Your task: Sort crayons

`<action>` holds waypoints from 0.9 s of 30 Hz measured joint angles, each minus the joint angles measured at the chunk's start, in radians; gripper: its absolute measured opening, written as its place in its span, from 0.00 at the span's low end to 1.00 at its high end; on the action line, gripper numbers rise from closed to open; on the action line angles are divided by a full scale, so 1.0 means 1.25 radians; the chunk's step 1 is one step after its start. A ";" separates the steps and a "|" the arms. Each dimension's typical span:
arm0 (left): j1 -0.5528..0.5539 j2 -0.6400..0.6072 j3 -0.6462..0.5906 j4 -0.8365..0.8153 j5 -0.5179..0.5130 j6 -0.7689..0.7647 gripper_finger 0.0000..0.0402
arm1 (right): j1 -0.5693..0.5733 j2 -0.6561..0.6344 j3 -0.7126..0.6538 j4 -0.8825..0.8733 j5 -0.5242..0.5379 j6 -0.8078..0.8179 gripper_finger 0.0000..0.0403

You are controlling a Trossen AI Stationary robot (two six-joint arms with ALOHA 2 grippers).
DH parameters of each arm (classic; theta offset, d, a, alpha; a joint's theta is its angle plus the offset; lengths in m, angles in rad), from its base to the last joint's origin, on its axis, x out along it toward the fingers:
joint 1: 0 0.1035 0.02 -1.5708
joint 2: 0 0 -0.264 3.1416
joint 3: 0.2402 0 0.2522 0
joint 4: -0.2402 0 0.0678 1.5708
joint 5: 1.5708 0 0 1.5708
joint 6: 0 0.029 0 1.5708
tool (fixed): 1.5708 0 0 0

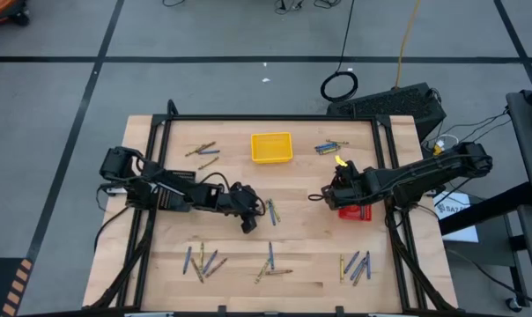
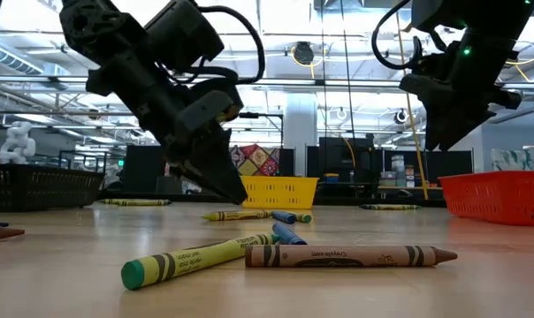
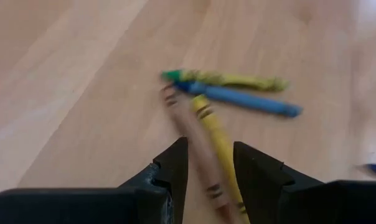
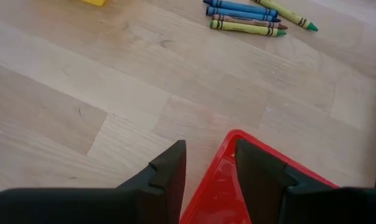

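Crayons lie flat in several small clusters on the wooden table [image 1: 160, 264]. My left gripper [image 1: 249, 224] hangs low and open at the middle cluster [image 1: 272, 210]. In the left wrist view a brown crayon [image 3: 189, 127] and a yellow crayon [image 3: 214, 135] run back between its open fingers [image 3: 210, 165], with a blue crayon [image 3: 247, 99] and a yellow-green crayon [image 3: 228, 79] just beyond. I see no touch. My right gripper [image 4: 210, 165] stands open, well above a corner of the red tray [image 4: 238, 186].
A yellow tray [image 1: 271, 147] stands at the far middle and the red tray [image 1: 355, 211] at the right. Other crayon clusters lie far left [image 1: 202, 154], far right [image 1: 329, 147] and along the near edge [image 1: 202, 261], [image 1: 270, 262], [image 1: 356, 264].
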State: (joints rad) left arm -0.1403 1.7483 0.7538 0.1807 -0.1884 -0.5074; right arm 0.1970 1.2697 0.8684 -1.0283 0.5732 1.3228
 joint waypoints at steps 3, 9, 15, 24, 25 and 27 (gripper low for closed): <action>0.001 0.001 -0.002 -0.024 -0.008 -0.007 0.32 | 0.001 0.000 0.000 0.001 -0.001 -0.003 0.31; 0.000 0.000 -0.002 -0.029 -0.004 -0.007 0.32 | 0.001 0.000 0.000 0.003 -0.001 -0.003 0.31; 0.003 0.013 -0.002 -0.038 -0.004 -0.007 0.32 | 0.001 0.000 0.000 0.003 -0.001 -0.003 0.31; 0.002 0.068 0.001 -0.022 -0.012 -0.007 0.32 | 0.001 0.000 0.000 0.007 -0.002 -0.003 0.31; 0.002 0.068 0.001 -0.020 -0.012 -0.007 0.32 | 0.001 0.000 0.000 0.006 -0.002 -0.003 0.31; 0.002 0.069 0.001 -0.020 -0.017 -0.007 0.31 | 0.001 0.000 0.000 0.006 -0.002 -0.003 0.31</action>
State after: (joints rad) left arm -0.1375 1.8343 0.7551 0.1558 -0.2100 -0.5156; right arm 0.1978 1.2697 0.8680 -1.0206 0.5713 1.3193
